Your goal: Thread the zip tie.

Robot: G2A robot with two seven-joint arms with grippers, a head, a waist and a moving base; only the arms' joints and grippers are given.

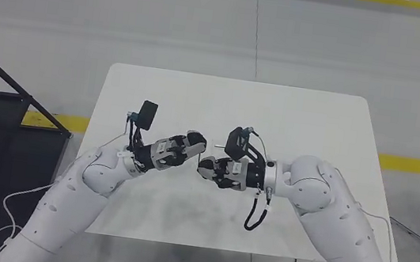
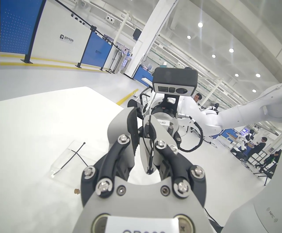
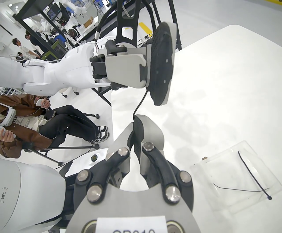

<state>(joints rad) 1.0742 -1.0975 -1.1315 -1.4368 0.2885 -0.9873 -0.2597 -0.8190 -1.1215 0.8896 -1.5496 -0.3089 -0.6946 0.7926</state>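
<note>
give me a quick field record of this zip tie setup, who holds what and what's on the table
zip tie: thin black strand, spanning the gap between the two grippers
right gripper: shut on one end of the zip tie
left gripper: faces the right one; the strand's other end runs to it, grip unclear
clear tray: on the white table, apart from both grippers
spare zip ties: two, crossed, lying in the tray
threading: no closed loop visible yet

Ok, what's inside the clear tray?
Two black zip ties, crossed: a straight zip tie with its head near the rim, and a curved zip tie. Which lies on top is unclear. The clear tray hides nothing.
</note>
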